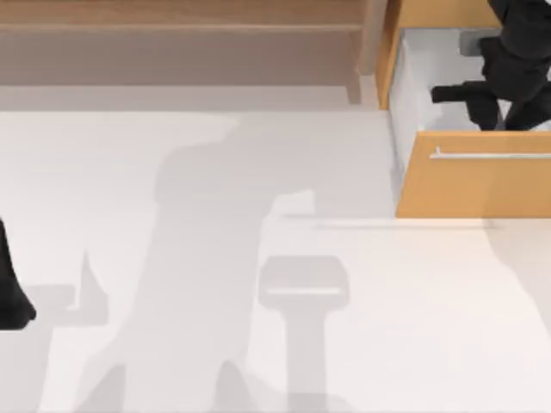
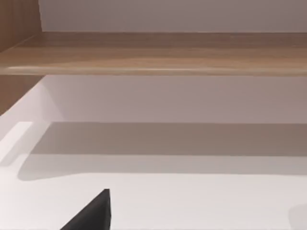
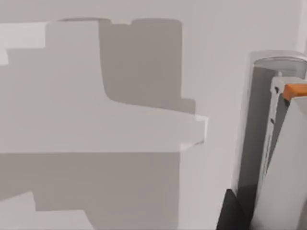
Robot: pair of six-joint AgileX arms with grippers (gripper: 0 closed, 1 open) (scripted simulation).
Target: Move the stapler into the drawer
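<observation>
White table (image 1: 172, 258), shelf (image 1: 172, 34) behind; drawer (image 1: 473, 185) open, perhaps holding stapler (image 3: 278, 158).

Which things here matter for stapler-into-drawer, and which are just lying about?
Job:
- slim pale grey-white stapler, close by the right gripper
- light orange-brown wooden drawer with silver bar handle, open
- right gripper, over the drawer's white inside

Not the job:
- brown wooden open shelf
- white table
- left gripper, parked at the table's left edge
</observation>
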